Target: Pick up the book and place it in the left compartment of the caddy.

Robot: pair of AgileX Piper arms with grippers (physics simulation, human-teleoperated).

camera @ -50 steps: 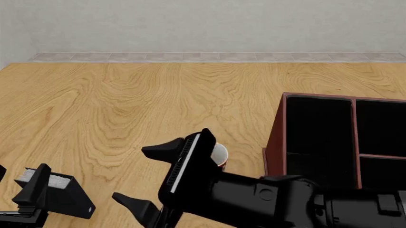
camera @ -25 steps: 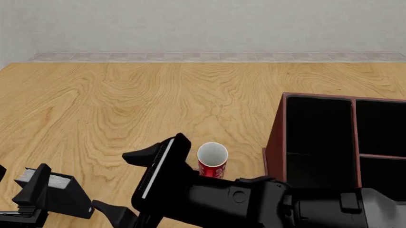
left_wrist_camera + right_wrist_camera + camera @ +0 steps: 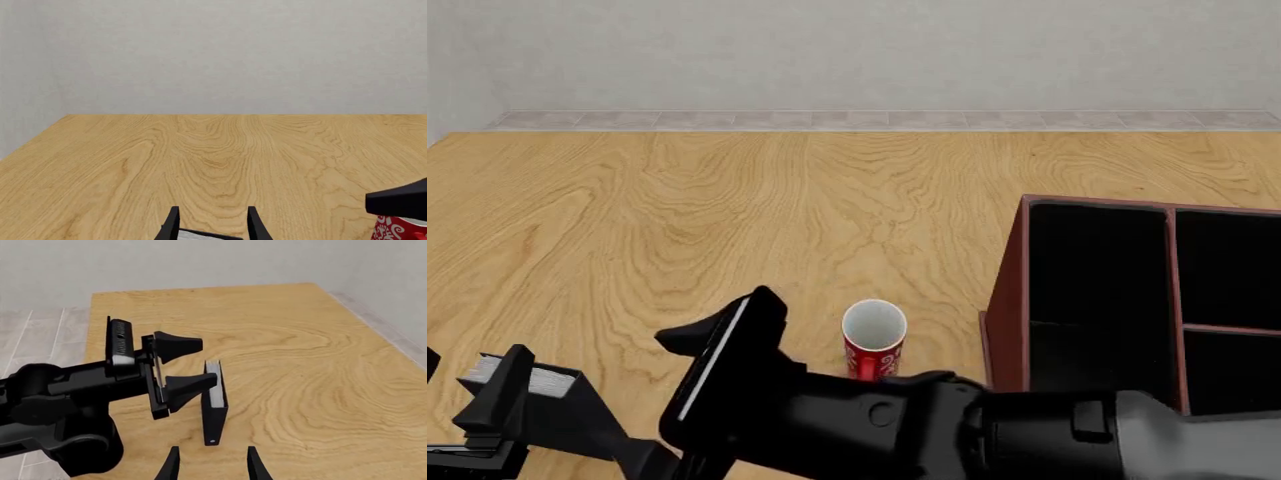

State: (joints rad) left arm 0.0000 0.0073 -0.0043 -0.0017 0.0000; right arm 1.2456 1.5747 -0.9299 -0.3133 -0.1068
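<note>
We held our right arm stretched low across the front view from right to left, its tool near the lower left with its fingers spread apart and nothing between them. Our left tool sat at the lower-left corner, jaws parted, one finger raised.

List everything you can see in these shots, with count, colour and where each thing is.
book: one, black with grey-white page edge, standing upright at the table's near left.
mug: one, red with white pattern, upright, between book and caddy.
caddy: one, reddish-brown with black interior and dividers, on the right.
table: one, light wood, under everything.
wall: one, pale grey, behind the table.
left gripper: one, black, fingers apart, at the book.
right gripper: one, black, fingers apart, reaching across toward the book.
</note>
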